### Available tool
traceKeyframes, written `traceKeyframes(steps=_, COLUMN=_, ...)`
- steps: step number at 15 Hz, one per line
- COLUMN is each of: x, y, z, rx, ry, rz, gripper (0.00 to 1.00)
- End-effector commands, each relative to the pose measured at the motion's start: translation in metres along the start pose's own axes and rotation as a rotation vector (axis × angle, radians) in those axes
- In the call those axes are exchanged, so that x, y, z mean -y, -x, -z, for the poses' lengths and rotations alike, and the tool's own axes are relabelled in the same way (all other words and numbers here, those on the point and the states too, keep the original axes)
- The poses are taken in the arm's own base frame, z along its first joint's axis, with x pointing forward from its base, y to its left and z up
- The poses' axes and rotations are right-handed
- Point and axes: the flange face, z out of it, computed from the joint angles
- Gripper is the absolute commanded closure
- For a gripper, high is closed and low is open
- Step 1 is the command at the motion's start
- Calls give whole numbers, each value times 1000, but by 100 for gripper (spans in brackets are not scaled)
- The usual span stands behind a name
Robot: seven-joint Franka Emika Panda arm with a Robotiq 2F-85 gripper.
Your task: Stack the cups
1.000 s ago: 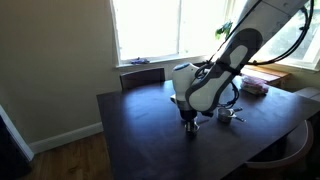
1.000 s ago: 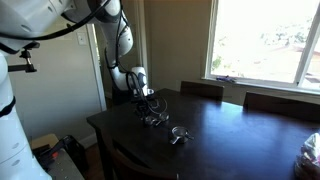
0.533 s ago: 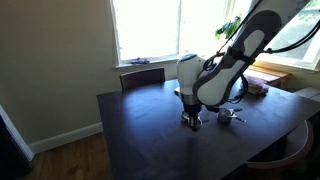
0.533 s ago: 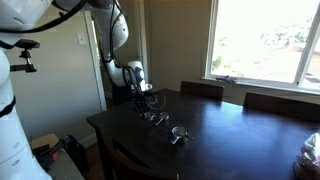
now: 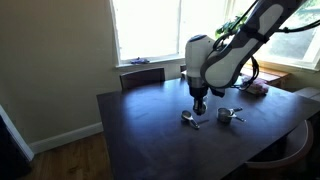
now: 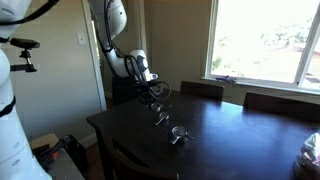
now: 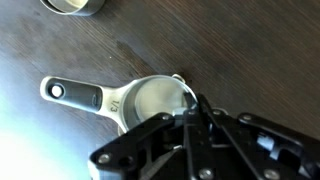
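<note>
Though the wrist view's kinda murky, the gripper [image 7: 193, 112] is clenched tight and seems to be pinching the rim of one silver measuring cup [image 7: 150, 100] just over the dark bench [image 5: 140, 130], handle poking out sideways, with another cup [image 7: 70, 6] sitting nearby.

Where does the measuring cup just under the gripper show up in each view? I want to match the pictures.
In an exterior view: the measuring cup lies right of centre on the dark table, just below the gripper.
In an exterior view: the cup sits near centre, under the gripper.
Wrist view: the cup is mid-frame, handle pointing left, partly behind the gripper.
Shared landmark: the gripper, right above this cup in every view.
</note>
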Motion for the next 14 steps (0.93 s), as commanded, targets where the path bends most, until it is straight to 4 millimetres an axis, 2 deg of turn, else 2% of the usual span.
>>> traceKeyframes(steps=1, x=-25, y=17, z=8, rx=-3, ry=22, rz=-109, gripper=95)
traceKeyframes(steps=8, x=-75, y=42, z=-31, rx=58, ry=39, rz=-414, gripper=96)
traceKeyframes(steps=12, x=-91, y=59, z=-52, rx=86, ry=29, rz=-592, gripper=95)
traceKeyframes(steps=14, x=-91, y=65, z=-58, rx=74, ry=20, rz=-633, gripper=95)
